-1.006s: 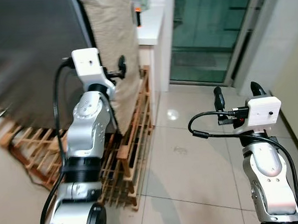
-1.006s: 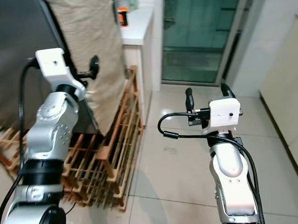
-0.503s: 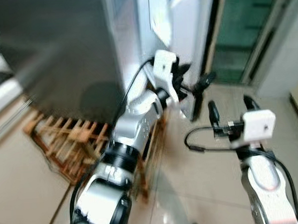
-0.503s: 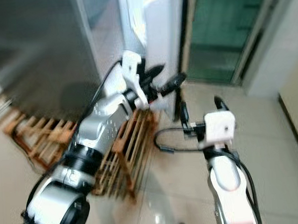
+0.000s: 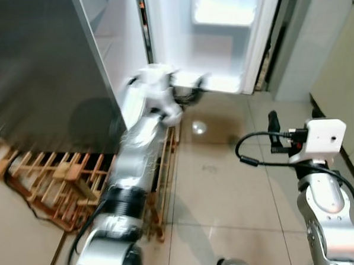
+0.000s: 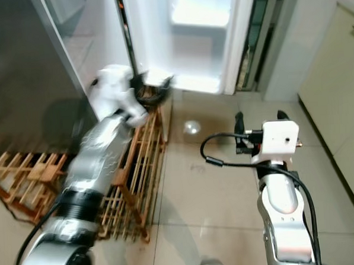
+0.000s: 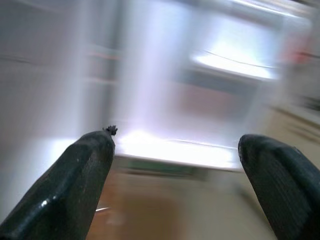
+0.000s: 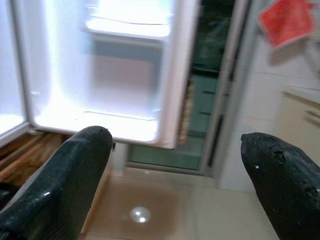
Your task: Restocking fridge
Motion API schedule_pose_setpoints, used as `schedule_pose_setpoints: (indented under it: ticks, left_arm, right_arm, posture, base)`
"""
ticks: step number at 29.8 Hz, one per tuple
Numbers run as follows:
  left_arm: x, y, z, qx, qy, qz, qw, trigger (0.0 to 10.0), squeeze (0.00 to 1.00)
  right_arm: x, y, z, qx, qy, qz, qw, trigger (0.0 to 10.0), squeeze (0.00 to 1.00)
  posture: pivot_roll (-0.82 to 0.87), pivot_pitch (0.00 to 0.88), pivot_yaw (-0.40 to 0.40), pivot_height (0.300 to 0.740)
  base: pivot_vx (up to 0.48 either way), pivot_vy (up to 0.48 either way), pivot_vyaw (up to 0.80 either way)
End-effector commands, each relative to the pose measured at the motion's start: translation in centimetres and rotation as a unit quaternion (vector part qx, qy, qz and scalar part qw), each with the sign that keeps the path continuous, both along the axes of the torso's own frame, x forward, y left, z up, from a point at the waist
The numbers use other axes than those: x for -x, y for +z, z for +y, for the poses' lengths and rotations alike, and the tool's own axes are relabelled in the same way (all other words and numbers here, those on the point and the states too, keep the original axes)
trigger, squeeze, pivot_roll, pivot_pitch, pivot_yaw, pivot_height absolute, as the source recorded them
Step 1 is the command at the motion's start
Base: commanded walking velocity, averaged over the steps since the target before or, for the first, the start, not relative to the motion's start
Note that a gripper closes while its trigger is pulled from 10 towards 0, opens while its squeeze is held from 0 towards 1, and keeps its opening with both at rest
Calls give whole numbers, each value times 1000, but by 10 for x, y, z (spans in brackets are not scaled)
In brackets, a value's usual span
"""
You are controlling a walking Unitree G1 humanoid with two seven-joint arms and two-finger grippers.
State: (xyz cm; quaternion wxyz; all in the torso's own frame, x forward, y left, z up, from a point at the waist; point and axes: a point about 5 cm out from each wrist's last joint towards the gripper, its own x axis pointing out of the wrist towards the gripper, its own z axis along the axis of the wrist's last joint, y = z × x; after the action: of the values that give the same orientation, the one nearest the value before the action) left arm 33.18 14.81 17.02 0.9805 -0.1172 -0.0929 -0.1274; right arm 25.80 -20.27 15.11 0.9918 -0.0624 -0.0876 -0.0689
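The fridge [image 5: 37, 74] stands on the robot's left with its dark grey side towards the camera, and its door [image 5: 219, 35] is swung open, so the bright white inner side with its door shelves [image 8: 127, 27] faces the robot. The left gripper [image 5: 190, 91] is stretched forward at the lower edge of the open door, near the corner of the fridge body; it is blurred in the head views, but in the left wrist view the two black fingers [image 7: 75, 185] are spread wide apart and hold nothing. The right gripper [image 5: 292, 116] is raised in front of the robot over the tiled floor [image 5: 227, 189], well apart from the fridge, and its fingers [image 8: 60, 185] are also spread wide with nothing between them. The right wrist view looks at the lit inside of the door and, beside it, a dark glass door [image 8: 215, 85]. A wooden rack [image 5: 61, 180] lies on the floor at the foot of the fridge, under the left arm. A pale cabinet [image 6: 340, 70] stands at the far right.
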Motion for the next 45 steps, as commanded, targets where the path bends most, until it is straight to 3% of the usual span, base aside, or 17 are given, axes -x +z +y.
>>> schedule_pose_setpoints:
  ticks: [1, 2, 5, 7, 11, 12, 15, 18, 20, 23, 25, 29, 41, 45]
  left_arm:
    - [19, 12, 24, -1, 33, -34, 999, 10000, 0]
    - [30, 8, 35, -9, 45, -29, 999, 10000, 0]
    - [37, 5, 42, -15, 52, -26, 998, 10000, 0]
    - [58, -10, 57, -21, 79, 3, 997, 10000, 0]
    - [63, -13, 54, -28, 108, 17, 994, 10000, 0]
    - [63, -16, 51, -54, 129, 29, 990, 10000, 0]
    - [61, -21, 53, -68, 152, 44, 985, 10000, 0]
    - [55, -27, 56, -77, 204, 83, 972, 10000, 0]
    - [55, -27, 55, -77, 204, 83, 972, 10000, 0]
    - [56, -14, 39, -116, 182, 36, 976, 10000, 0]
    - [55, -9, 38, -129, 189, 21, 973, 10000, 0]
    - [55, -11, 47, -103, 222, 36, 969, 10000, 0]
    - [49, -14, 45, -111, 224, 39, 968, 10000, 0]
    - [48, -9, 44, -118, 229, 30, 966, 10000, 0]
  right_arm:
    - [-7, 0, 7, -11, 16, -1, 1000, 10000, 0]
    - [-10, -2, 9, -13, 18, 2, 1000, 10000, 0]
    - [-12, -4, 10, -14, 19, 5, 1000, 10000, 0]
    - [-18, -12, 19, -27, 35, 22, 999, 10000, 0]
    - [-23, -17, 35, -38, 75, 41, 996, 10000, 0]
    - [-24, -18, 43, -30, 99, 44, 994, 10000, 0]
    - [-24, -18, 45, -28, 103, 47, 993, 10000, 0]
    - [-25, -22, 40, -27, 93, 52, 994, 10000, 0]
    - [-26, -23, 39, -26, 90, 53, 994, 10000, 0]
    - [-24, -22, 35, -22, 89, 53, 994, 10000, 0]
    - [-25, -20, 33, -21, 89, 51, 995, 10000, 0]
    - [-28, -17, 32, -27, 89, 44, 995, 10000, 0]
    - [-36, -16, 41, -31, 109, 43, 993, 10000, 0]
    - [-37, -16, 43, -39, 107, 40, 993, 10000, 0]
  posture:
    - [-134, 17, 54, 740]
    - [-115, 20, 48, 740]
    - [-115, 20, 48, 740]
    - [-49, 55, 13, 740]
    - [-20, 66, -14, 740]
    - [-15, 68, -22, 740]
    - [-17, 70, -26, 740]
    - [-48, 73, -29, 740]
    - [-52, 73, -29, 740]
    - [-77, 66, -27, 740]
    - [-83, 65, -29, 740]
    - [-87, 60, -35, 740]
    - [-85, 35, -14, 740]
    - [-88, 29, -2, 740]
  base:
    - [0, 0, 587]
    - [0, 0, 575]
    - [0, 0, 575]
    - [0, -120, 519]
    - [0, -60, 513]
    - [0, 0, 513]
    - [0, 0, 513]
    - [0, 0, 508]
    - [0, 0, 513]
    - [0, 0, 515]
    - [0, 0, 509]
    - [0, 299, 509]
    - [0, 110, 530]
    - [0, -480, 548]
